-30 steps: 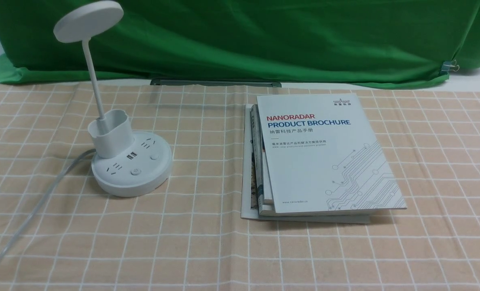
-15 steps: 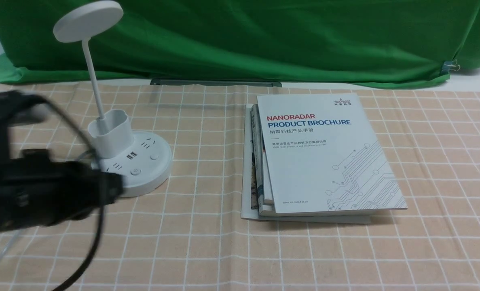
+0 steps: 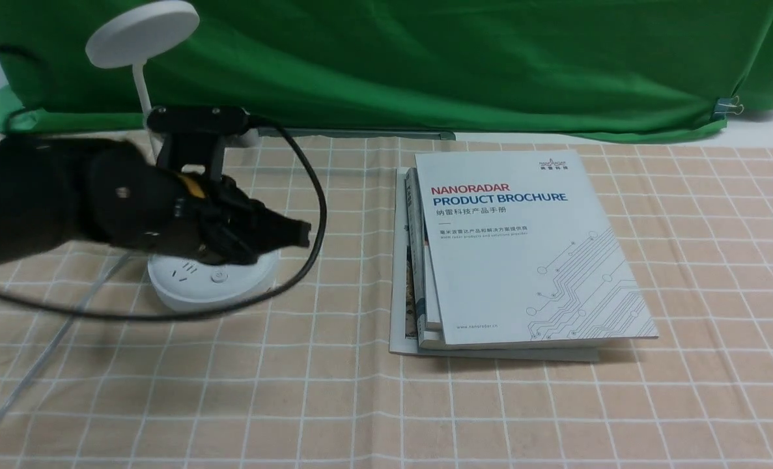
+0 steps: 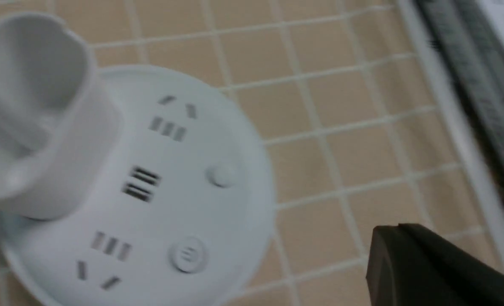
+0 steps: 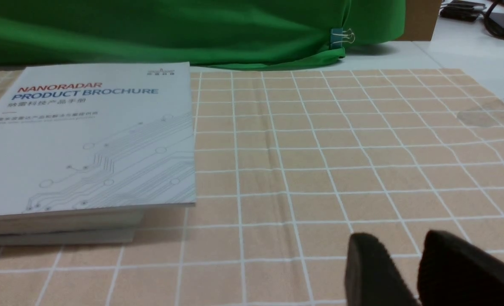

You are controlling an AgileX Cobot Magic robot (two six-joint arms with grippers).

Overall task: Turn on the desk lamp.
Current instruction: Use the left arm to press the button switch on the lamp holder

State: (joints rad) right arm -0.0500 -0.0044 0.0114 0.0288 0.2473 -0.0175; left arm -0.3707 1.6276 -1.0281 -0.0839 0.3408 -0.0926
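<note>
The white desk lamp stands at the left of the table, with its disc head raised and its round base partly covered by my left arm. In the left wrist view the base shows sockets, USB ports, a plain round button, a marked button and the pen cup. My left gripper is shut and empty, hovering just past the base's right edge; its tip also shows in the left wrist view. My right gripper is slightly open and empty, low over the cloth.
A stack of books with a white brochure on top lies right of the lamp; it also shows in the right wrist view. The lamp's grey cable runs to the front left. A green cloth hangs behind the table.
My left arm has come in from the left edge and moved down and right over the lamp base. The lamp and the books have not moved.
</note>
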